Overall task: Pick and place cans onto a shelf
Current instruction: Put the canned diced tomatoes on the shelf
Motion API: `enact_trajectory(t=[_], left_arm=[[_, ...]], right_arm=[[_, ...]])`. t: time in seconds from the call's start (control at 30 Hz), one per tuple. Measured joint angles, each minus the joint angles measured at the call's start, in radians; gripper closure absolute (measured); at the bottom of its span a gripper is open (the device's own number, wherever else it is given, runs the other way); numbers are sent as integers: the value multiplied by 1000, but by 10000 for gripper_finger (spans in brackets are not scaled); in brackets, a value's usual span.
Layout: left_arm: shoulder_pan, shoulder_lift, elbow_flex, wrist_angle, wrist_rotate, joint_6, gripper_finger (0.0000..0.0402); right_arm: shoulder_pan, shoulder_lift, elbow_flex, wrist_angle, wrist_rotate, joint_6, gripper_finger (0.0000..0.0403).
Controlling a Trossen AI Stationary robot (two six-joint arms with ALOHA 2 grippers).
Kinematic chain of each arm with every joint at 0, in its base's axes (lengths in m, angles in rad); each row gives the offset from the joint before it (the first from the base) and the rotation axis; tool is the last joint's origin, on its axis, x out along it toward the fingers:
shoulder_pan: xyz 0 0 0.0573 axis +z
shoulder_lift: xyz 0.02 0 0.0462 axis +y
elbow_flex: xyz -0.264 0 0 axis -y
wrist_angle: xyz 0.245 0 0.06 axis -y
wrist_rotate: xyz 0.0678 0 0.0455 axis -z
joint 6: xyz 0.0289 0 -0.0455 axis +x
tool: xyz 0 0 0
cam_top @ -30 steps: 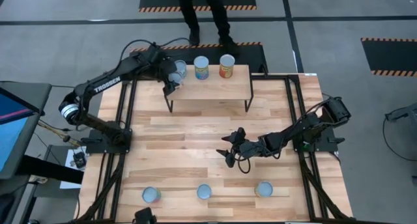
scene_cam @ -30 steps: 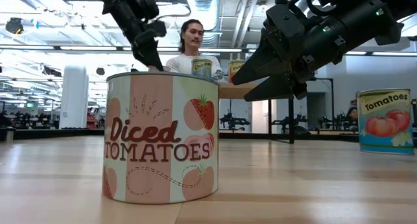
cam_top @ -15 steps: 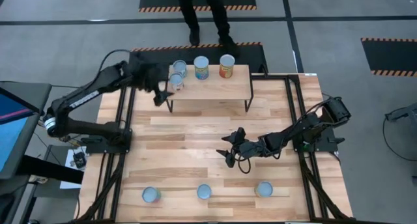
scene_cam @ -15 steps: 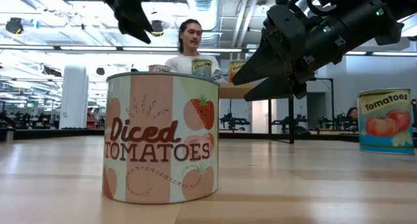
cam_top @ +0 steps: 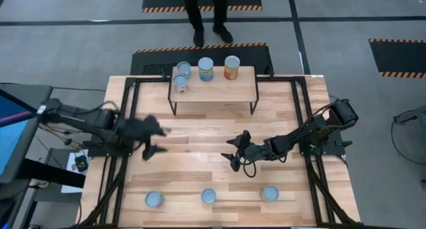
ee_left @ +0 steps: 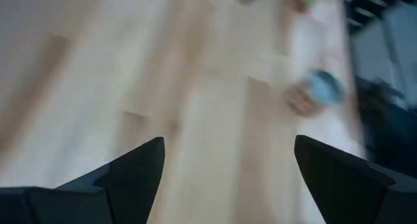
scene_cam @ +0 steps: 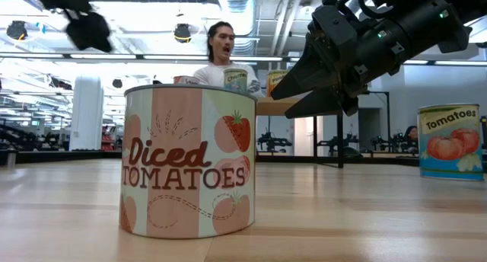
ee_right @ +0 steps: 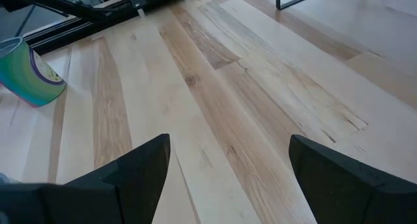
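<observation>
A broad stretch of bare planking is seen across the middle of the table [cam_top: 200,169] in the high view, between the shelf [cam_top: 219,89] at the upper centre and a row of three cans along the lower edge. The left gripper [cam_top: 154,140] is held over the left-centre of the table, its fingers spread wide apart and empty. The right gripper [cam_top: 232,156] is placed just right of centre, its fingers likewise parted with nothing between them.

Four cans are carried on the shelf: three along its far edge [cam_top: 184,69], [cam_top: 206,69], [cam_top: 231,67] and a fourth [cam_top: 180,83] near its left end. The row below is made up of cans at lower left [cam_top: 154,200], lower centre [cam_top: 208,196] and lower right [cam_top: 269,193].

In the low view, "Diced TOMATOES" is read on the nearest can [scene_cam: 189,170], and "Tomatoes" on a can [scene_cam: 449,141] at the right edge. A person [scene_cam: 221,52] is seen behind the shelf.
</observation>
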Motion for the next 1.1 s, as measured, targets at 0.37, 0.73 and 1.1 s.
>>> enact_trajectory(t=[0.37, 0.73, 1.1], left_arm=[[-595, 171, -28, 264, -305, -21, 72], [-455, 489, -27, 580, -453, 40, 72], [-326, 862, -27, 1213, -317, 176, 72]], right_arm=[[-16, 0, 0, 6, -1, 34, 65], [-24, -34, 0, -39, 3, 38, 65], [17, -141, 0, -213, 107, 52, 65]])
